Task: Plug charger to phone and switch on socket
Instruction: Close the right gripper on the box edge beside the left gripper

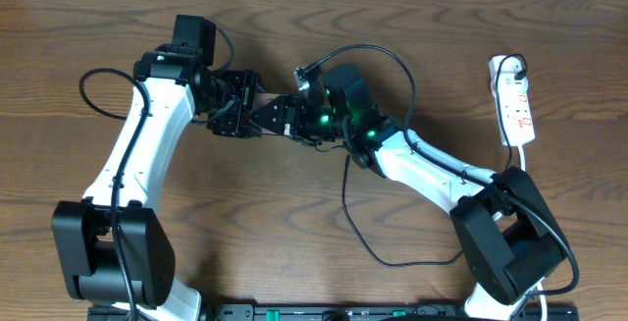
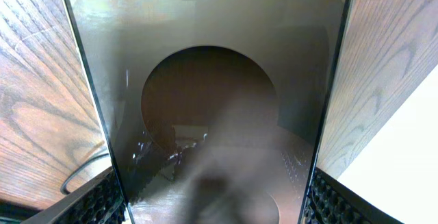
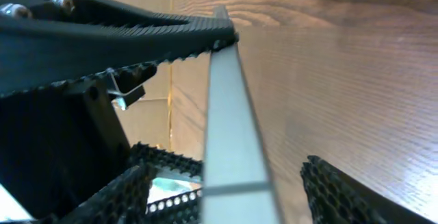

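My left gripper [image 1: 250,115] is shut on the phone [image 1: 269,117] and holds it at the table's middle. In the left wrist view the phone [image 2: 205,94] fills the space between the fingers [image 2: 215,207], a dark glossy slab with a brownish oval. My right gripper [image 1: 296,123] meets it from the right. In the right wrist view its fingers [image 3: 233,196] are open on either side of the phone's pale edge [image 3: 222,101]. The charger's thin black cable [image 1: 345,203] loops over the table; its tip is hidden. The white socket [image 1: 516,105] lies far right with a black plug [image 1: 513,65] in it.
The wooden table [image 1: 245,223] carries both arms. The right arm's base [image 1: 505,242] stands at the front right and the left arm's base [image 1: 108,257] at the front left. The socket's white cord [image 1: 528,159] runs down behind the right base.
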Robot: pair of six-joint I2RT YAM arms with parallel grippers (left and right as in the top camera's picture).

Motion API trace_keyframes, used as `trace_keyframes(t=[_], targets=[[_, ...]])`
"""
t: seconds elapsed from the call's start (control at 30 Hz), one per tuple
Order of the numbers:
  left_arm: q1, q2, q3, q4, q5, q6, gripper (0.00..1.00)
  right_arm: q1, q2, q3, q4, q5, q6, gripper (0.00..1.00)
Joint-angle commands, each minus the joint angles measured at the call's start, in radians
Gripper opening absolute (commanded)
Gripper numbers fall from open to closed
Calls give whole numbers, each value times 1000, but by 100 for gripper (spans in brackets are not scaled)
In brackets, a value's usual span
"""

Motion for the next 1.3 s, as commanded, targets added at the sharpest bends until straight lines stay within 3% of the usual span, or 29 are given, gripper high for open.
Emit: trace_keyframes(t=[0.0, 0.53, 0.9, 1.27], targets=[[-4, -30, 9, -3, 29, -8, 7, 9, 6, 17, -14, 30, -4, 63], [-22, -30, 9, -7, 27, 7, 7, 8, 6, 17, -24, 48, -11, 40], [-22, -30, 9, -7, 5, 6, 7, 7, 6, 17, -8, 44, -12, 32], [-22, -30, 9, -6, 5, 6, 7, 7, 6, 17, -5, 22, -12, 31]])
